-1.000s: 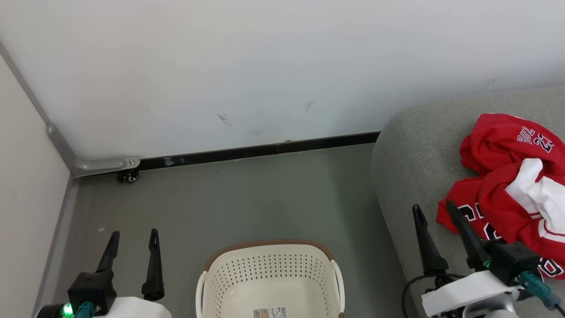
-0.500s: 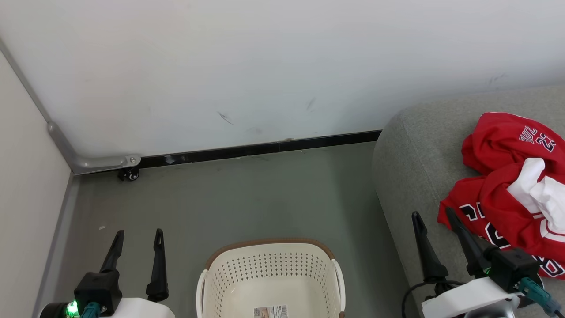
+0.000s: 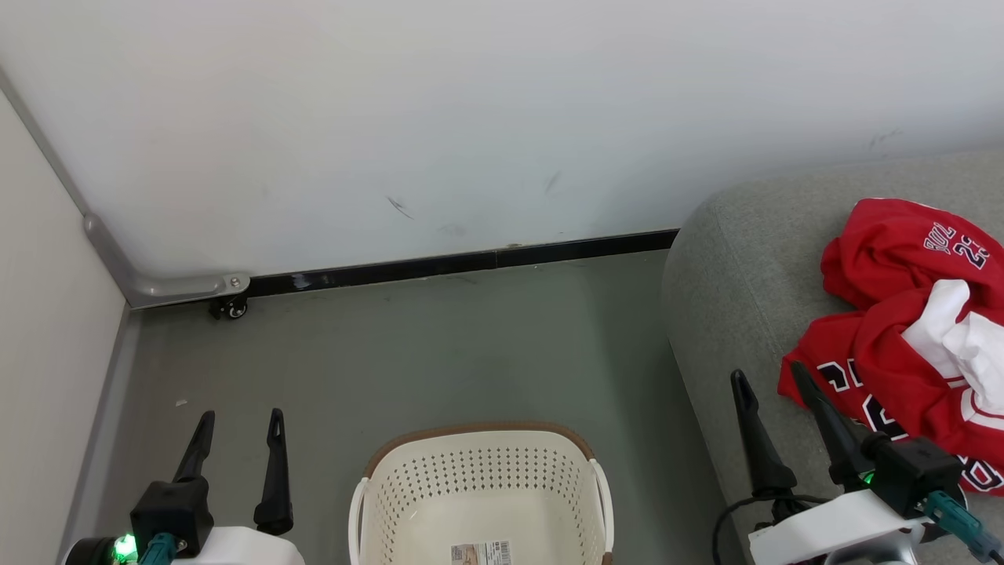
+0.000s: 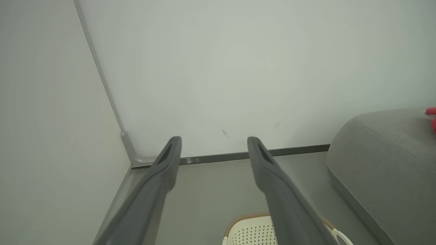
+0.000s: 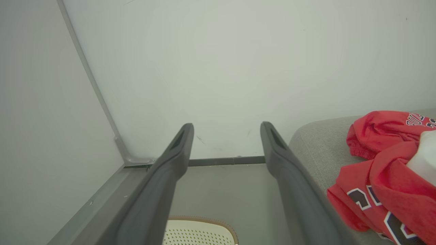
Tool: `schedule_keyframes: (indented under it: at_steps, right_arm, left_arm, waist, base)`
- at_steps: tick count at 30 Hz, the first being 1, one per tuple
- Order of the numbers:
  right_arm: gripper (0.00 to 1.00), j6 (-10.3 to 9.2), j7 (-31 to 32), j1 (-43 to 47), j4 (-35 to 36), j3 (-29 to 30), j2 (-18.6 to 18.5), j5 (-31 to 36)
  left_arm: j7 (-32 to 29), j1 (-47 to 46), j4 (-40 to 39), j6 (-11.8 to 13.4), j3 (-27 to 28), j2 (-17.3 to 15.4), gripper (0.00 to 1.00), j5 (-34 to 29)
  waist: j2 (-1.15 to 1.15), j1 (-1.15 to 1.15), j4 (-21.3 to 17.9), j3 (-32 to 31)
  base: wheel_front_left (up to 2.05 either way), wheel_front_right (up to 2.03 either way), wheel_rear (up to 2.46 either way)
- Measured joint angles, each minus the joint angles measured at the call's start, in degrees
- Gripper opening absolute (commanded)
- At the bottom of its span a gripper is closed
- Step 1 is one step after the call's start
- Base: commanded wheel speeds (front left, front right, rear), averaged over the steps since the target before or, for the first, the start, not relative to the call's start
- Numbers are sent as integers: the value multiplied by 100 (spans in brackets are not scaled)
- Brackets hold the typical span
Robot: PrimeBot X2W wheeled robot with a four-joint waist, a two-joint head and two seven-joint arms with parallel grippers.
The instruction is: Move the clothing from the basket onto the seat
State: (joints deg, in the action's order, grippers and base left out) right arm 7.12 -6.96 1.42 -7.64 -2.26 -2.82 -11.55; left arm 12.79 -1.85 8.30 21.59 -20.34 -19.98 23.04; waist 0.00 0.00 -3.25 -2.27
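Red clothing (image 3: 863, 353) lies in one crumpled heap on the grey seat (image 3: 737, 275) at the right of the scene. None of it shows in the basket (image 3: 478, 479), whose visible bottom holds nothing but a label (image 3: 480, 553); its nearest part is cut off by the picture's edge. The heap's long axis runs far to near along the seat, with the shorts (image 3: 886, 243) at the far end, the jersey (image 3: 871, 369) with its lettering at the near end, and white cloth bunched at the right. From the right jaws the heap lies just to the right, the jersey's hem beside the tip of one of their fingers (image 3: 823, 424); whether they touch I cannot tell. Right jaws are released and grasp nothing. Left jaws are spread over the floor (image 3: 471, 345) left of the basket, also released and empty. They are well apart from the heap, with the basket between, so the right arm is the nearer one. By my judgement the move is done, and any tidying of the heap would fall to the right arm, reaching rightward and a little farther
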Motion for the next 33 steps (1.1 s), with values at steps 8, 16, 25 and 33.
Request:
schedule_keyframes:
  at_steps: [8,16,25,33]
  right_arm:
    - [100,0,25,10,34,-15,2,-56]
    - [0,-8,41,246,-254,-27,23,-60]
    - [0,-8,37,326,-207,-107,33,-528]
    - [0,-8,41,326,-180,-80,34,-1361]
  left_arm:
    - [-19,-18,87,1,-12,23,100,1]
    - [-22,163,360,0,-125,237,0,3]
    - [-129,218,285,-103,33,376,0,487]
    - [-287,218,250,-324,241,475,0,1172]
  waist:
    - [0,0,27,-9]
    - [0,0,40,-20]
    - [0,0,48,-3]
    - [0,2,74,23]
  base:
    - [0,0,0]
    - [0,0,0]
    - [0,0,0]
    - [0,0,0]
